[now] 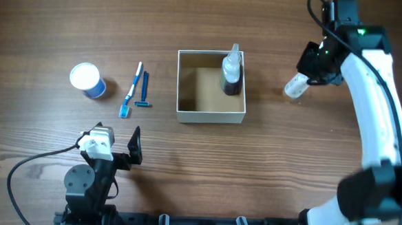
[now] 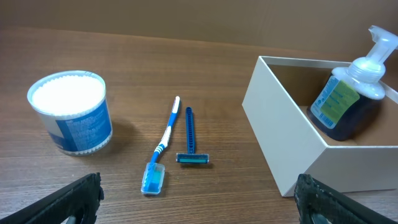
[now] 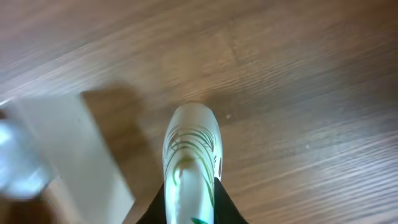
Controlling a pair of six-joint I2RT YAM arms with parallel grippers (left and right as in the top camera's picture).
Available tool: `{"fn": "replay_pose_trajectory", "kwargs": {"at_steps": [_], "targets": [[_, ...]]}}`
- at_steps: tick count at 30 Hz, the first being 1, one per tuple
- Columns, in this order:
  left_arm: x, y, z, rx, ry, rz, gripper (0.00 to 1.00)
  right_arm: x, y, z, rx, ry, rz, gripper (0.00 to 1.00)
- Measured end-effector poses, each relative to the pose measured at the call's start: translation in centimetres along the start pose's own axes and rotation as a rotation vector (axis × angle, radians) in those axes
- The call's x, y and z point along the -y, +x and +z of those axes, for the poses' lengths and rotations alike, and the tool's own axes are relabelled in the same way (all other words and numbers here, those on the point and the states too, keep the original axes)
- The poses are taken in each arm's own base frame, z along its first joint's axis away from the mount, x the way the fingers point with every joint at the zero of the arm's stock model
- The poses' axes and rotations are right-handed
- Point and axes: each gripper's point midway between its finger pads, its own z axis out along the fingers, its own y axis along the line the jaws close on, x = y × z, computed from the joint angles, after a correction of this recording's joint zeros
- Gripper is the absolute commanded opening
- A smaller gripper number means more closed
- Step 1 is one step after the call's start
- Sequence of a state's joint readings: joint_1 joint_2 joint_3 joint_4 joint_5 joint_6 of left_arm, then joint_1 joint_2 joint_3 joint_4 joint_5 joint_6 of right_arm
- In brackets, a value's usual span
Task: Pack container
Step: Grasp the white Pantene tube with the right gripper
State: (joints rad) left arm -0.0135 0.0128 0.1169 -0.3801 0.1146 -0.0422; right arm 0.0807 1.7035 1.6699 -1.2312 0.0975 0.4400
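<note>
- Right gripper [image 1: 308,74]: clamped on a white tube [image 3: 189,155] with green print. The wrist view shows dark fingers [image 3: 225,202] either side of the tube's lower end.
- The tube points away from the gripper, out over the wooden table [image 1: 54,22]. Cannot tell if its tip touches the wood.
- The tube is to the right of the container [image 1: 210,116] and apart from it. It is not over the opening.
- The container sits mid-table: square and shallow, with white walls and a tan inside.
- One item is already inside, a pump bottle [image 2: 348,99] with dark liquid and a white pump head. It looks upright, against the box's right wall at the far corner in the overhead view.
- Left gripper [image 2: 198,184]: jaws spread wide, nothing between them. It is held up at the near edge of the table, left of the container and well apart from it.
- Ahead of the left gripper, a blue-white toothbrush [image 2: 163,146] and a blue razor [image 2: 189,137] lie flat, side by side and roughly parallel, left of the container.
- Further left, a round blue tub [image 2: 71,112] with a white lid stands upright, apart from the toothbrush.
</note>
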Motion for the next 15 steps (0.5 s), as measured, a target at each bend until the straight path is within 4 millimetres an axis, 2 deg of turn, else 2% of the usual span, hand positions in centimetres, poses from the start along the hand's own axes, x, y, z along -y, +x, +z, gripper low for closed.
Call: {"fn": "replay_pose_trajectory", "kwargs": {"at_steps": [4, 6, 7, 8, 11, 15], "targets": [[0.0, 0.0, 0.0, 0.0, 0.0, 0.0, 1.0, -1.8, 1.9, -6.6, 0.12, -0.091, -0.089, 0.05], [0.0, 0.0, 0.0, 0.0, 0.0, 0.0, 1.0, -3.0, 3.4, -10.3, 0.197, -0.158, -0.159, 0.05], [0.0, 0.0, 0.0, 0.0, 0.0, 0.0, 1.0, -3.4, 4.1, -11.6, 0.22, -0.184, -0.187, 0.05], [0.0, 0.0, 0.0, 0.0, 0.0, 0.0, 1.0, -4.0, 5.4, -13.7, 0.254, -0.235, -0.226, 0.05], [0.0, 0.0, 0.0, 0.0, 0.0, 0.0, 1.0, -5.1, 6.6, -14.8, 0.271, -0.271, -0.277, 0.05], [0.0, 0.0, 0.0, 0.0, 0.0, 0.0, 1.0, -7.7, 7.5, -14.2, 0.251, -0.301, -0.344, 0.05]]}}
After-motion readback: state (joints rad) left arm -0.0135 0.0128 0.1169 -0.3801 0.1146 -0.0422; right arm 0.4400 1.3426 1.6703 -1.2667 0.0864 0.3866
